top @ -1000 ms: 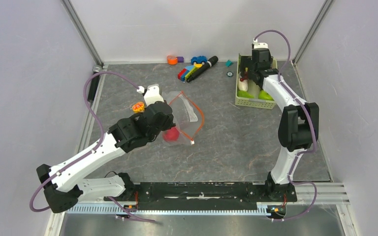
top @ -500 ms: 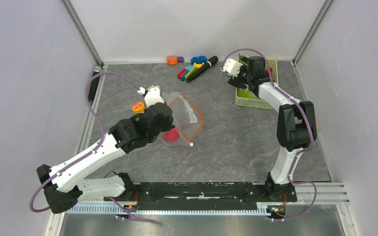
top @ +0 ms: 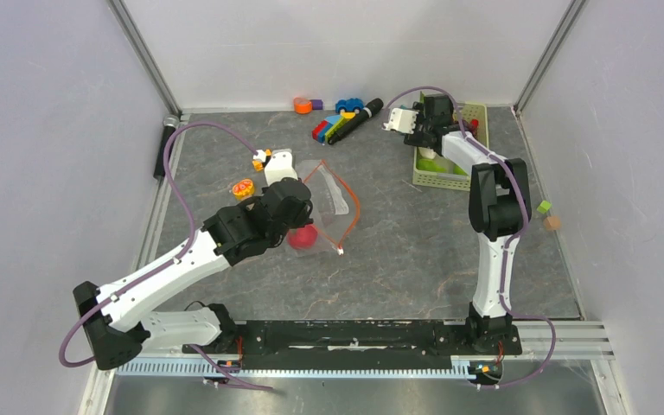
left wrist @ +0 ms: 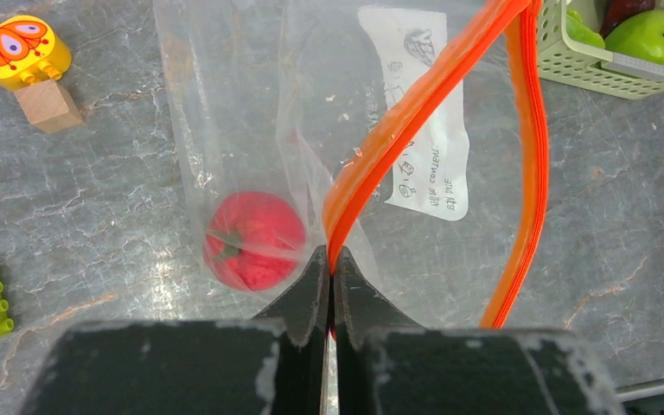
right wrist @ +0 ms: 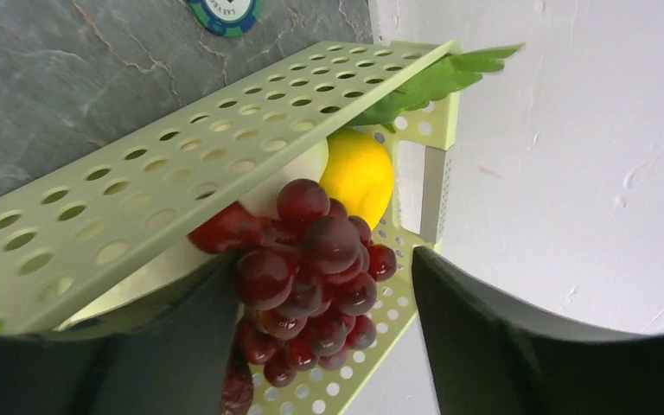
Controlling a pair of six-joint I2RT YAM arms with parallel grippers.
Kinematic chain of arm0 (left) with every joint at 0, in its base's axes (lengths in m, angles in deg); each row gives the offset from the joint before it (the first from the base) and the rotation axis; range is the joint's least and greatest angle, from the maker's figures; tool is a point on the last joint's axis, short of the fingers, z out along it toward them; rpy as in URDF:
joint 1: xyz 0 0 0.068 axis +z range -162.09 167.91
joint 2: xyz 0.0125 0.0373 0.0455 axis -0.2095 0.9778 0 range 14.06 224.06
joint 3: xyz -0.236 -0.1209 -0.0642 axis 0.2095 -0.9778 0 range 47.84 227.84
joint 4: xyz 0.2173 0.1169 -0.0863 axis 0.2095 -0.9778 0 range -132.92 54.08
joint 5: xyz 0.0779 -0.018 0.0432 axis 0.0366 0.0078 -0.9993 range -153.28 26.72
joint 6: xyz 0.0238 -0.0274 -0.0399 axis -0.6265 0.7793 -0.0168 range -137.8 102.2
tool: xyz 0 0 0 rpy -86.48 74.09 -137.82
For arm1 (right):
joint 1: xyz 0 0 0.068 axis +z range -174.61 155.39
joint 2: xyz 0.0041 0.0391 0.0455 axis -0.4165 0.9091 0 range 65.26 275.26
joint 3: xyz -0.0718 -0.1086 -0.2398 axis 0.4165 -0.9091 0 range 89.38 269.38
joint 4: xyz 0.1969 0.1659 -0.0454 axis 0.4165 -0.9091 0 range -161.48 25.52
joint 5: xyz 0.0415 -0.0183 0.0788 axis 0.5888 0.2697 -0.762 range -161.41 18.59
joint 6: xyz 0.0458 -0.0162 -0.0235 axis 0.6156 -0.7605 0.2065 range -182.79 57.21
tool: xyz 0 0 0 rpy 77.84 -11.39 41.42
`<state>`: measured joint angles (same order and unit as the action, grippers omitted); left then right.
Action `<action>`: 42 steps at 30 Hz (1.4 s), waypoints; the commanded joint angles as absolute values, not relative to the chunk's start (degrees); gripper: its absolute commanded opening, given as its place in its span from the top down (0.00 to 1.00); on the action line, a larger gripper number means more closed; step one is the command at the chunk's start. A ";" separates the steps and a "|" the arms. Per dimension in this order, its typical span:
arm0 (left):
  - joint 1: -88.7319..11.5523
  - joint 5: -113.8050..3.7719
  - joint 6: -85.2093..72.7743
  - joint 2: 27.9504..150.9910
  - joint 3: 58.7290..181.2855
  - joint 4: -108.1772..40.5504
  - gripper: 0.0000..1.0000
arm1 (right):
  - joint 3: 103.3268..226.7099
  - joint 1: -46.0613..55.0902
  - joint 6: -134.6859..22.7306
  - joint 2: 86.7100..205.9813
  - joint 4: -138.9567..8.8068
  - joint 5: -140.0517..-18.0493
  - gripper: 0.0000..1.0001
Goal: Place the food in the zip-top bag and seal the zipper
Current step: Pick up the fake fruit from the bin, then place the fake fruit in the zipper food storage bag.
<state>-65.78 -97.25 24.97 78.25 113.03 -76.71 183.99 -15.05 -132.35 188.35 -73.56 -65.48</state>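
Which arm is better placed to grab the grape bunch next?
Right. The right hand, open, straddles the grape bunch in the green basket; the left hand is shut on the zipper.

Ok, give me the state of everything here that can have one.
zip-top bag, on the table, mouth open.
zipper, unsealed, one side pinched.
red fruit, inside the bag.
basket, holding fruit.
grape bunch, in the basket, between the right fingers.
left gripper, shut on the zipper.
right gripper, open around the grape bunch.
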 commanded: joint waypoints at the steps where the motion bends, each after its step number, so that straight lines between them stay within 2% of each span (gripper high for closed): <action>1: -65.13 -98.78 21.97 79.58 113.29 -73.45 0.96 | 187.64 -15.41 -133.48 192.36 -73.01 -61.41 0.32; 8: -65.04 -99.04 21.98 80.60 113.32 -72.97 0.97 | 187.80 -15.32 -130.89 192.29 -71.58 -60.36 0.80; 12: -64.93 -100.25 22.55 80.68 111.82 -71.95 0.97 | 184.10 -15.38 -127.93 187.23 -67.38 -57.64 1.00; 19: -64.65 -99.36 22.33 81.22 110.68 -70.87 0.97 | 167.93 -15.32 -114.31 168.72 -46.96 -47.56 1.00; 23: -64.40 -99.13 22.36 80.25 109.62 -70.94 0.98 | 159.45 -14.98 -104.77 157.01 -39.84 -50.09 1.00; 31: -63.95 -97.27 22.89 78.82 107.87 -70.72 0.97 | 152.68 -10.74 -88.44 141.18 -40.10 -65.44 1.00; 40: -63.59 -94.96 23.13 79.85 107.73 -70.81 0.97 | 146.97 -5.78 -68.66 128.67 -36.04 -102.51 1.00; 42: -63.51 -93.71 22.91 80.36 107.69 -70.60 0.97 | 145.49 -4.11 -66.07 127.05 -34.29 -107.46 1.00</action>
<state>-63.88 -95.59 23.72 80.13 107.74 -72.36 147.16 -6.50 -76.16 131.11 -41.52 -89.10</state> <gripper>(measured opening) 0.044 0.023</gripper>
